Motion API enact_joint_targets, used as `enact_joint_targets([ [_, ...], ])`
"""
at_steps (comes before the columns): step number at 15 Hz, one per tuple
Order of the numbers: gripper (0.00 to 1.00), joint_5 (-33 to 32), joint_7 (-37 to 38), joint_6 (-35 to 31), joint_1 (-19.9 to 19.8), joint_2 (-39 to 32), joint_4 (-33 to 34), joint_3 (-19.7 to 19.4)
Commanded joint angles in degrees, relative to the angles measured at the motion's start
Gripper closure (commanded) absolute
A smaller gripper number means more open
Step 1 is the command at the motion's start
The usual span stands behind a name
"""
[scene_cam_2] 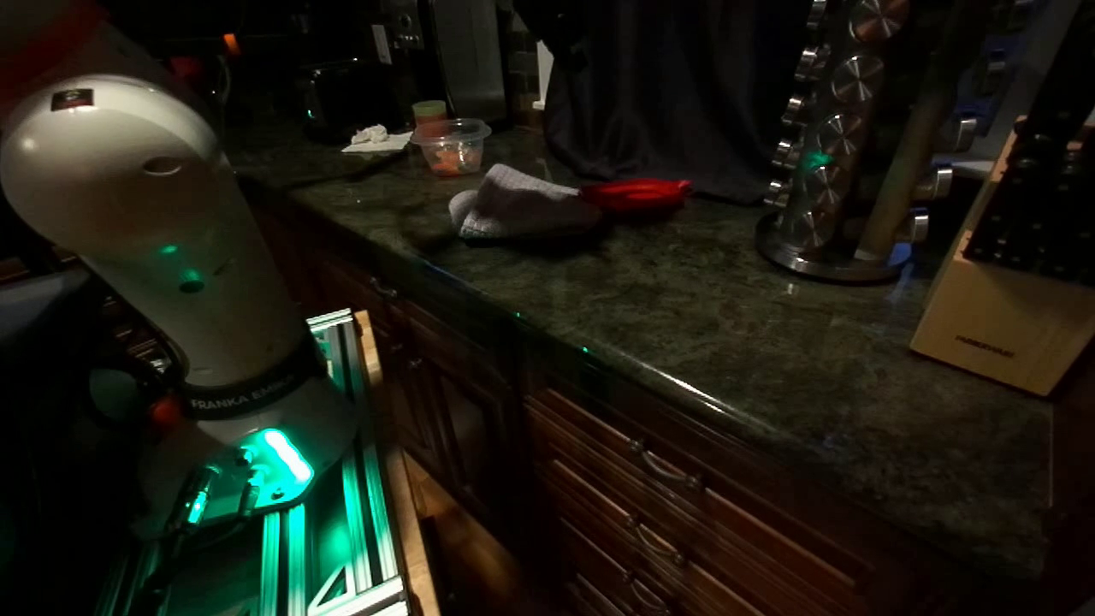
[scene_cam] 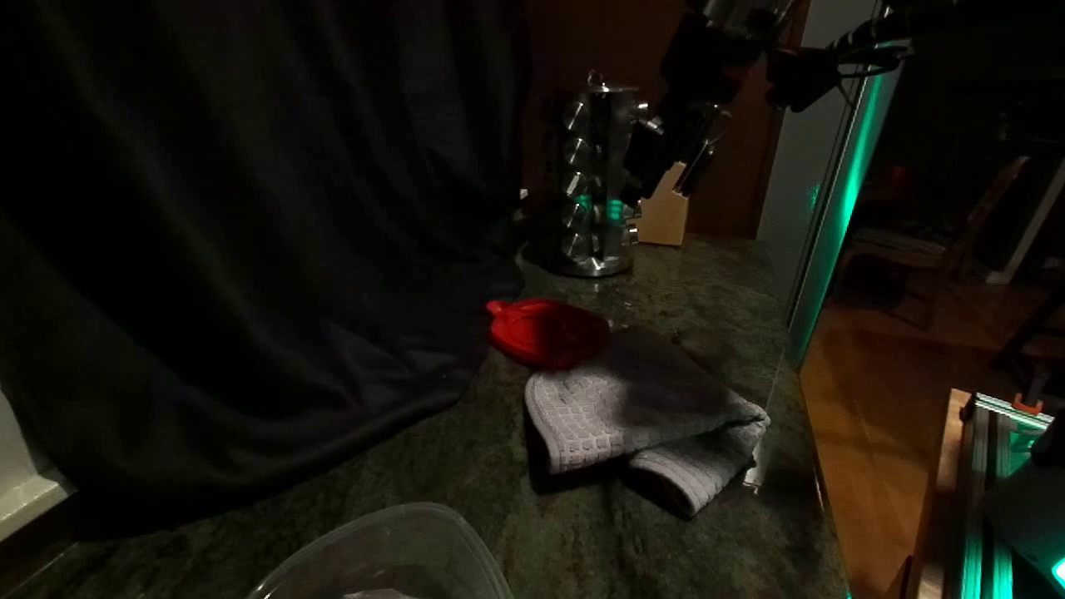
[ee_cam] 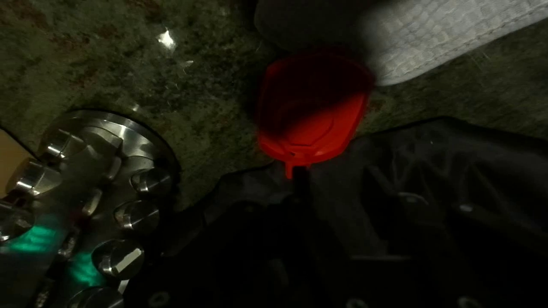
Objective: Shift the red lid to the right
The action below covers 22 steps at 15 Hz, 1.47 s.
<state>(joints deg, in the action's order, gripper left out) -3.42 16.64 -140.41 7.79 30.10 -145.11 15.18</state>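
Holds the claw (scene_cam: 639, 181) well above the desk (scene_cam: 715, 291), in line with the spice rack (scene_cam: 595, 183) in an exterior view; cannot tell in this darkness whether spread or pressed together. Has the red lid (scene_cam: 549, 333) on the desk, just beside the folded cloth (scene_cam: 616, 403), between that and the black drape (scene_cam: 333, 249); has the clear container (scene_cam_2: 475, 141) well apart.

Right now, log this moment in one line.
goal: shift red lid right | lid: on counter, beside folded cloth | gripper: hovers apart from lid, open or shut unclear
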Motion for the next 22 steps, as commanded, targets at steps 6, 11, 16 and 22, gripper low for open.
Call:
enact_joint_targets([
  [6,0.14,11.1,-4.8,14.7,5.4,-1.1,5.2,-4.0],
  [11,0.00,16.3,-4.0,36.1,5.2,-3.0,16.5,-4.3],
  [16,0.00,14.0,0.0,43.6,2.4,-2.3,19.0,-2.8],
  [22,0.00,13.6,1.1,44.3,2.0,-3.5,19.8,-2.5],
])
